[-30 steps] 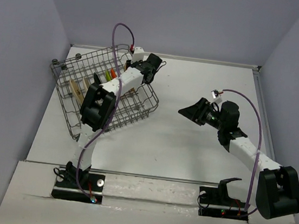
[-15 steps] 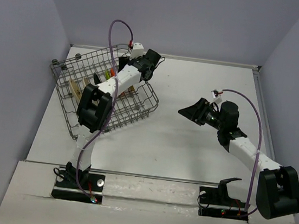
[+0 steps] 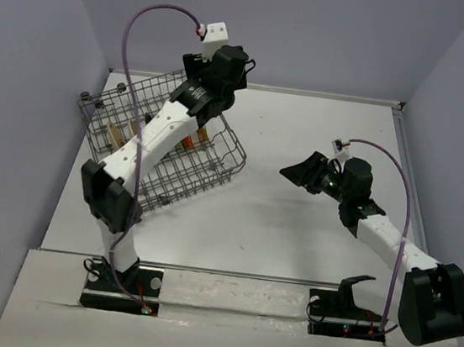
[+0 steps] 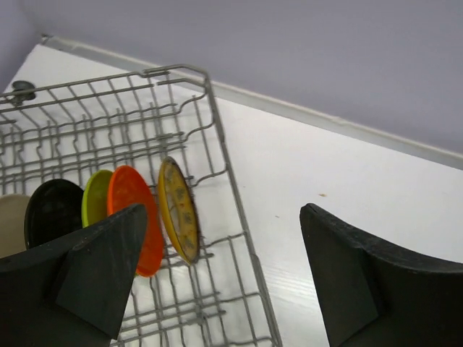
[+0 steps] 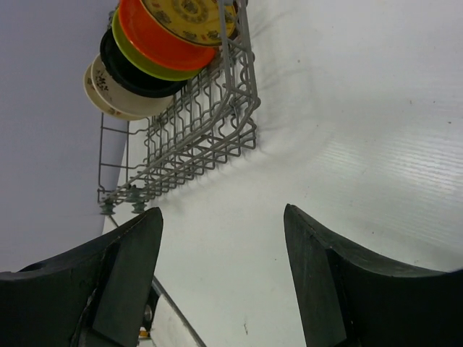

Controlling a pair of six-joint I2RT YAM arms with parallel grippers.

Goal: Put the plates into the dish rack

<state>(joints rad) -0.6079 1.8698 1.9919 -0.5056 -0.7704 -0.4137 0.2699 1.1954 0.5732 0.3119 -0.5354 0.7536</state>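
1. Top view: the dish rack (image 3: 216, 167) sits skewed at about 10 o'clock on the desk (image 3: 292, 232), and a row of plates (image 3: 186, 143) shows through its wires. My left arm (image 3: 148, 134) reaches across the rack to its 12 o'clock corner. The right gripper (image 3: 296, 171) hangs over bare desk at 3 o'clock, well apart from the rack. I spot no plate lying outside the rack from here.
2. Left wrist: the left gripper (image 4: 224, 213) has its jaws spread wide with nothing between them, above the rack's edge. Below at 9 o'clock, several plates stand on edge between the tines. They are the yellow-brown patterned plate (image 4: 179, 210), the orange plate (image 4: 134, 206), the lime green plate (image 4: 94, 195), the black plate (image 4: 52, 211) and a cream plate (image 4: 9, 220) cut off by the frame.
3. Right wrist: the right gripper (image 5: 222, 213) is likewise parted and empty. At 11 o'clock the same run of colours stands in the rack. The cream end may be two plates, but I cannot separate them for certain.
4. My read: loading looks finished or all but, with at least five racked. What remains is confirming the sixth and bringing both arms home.
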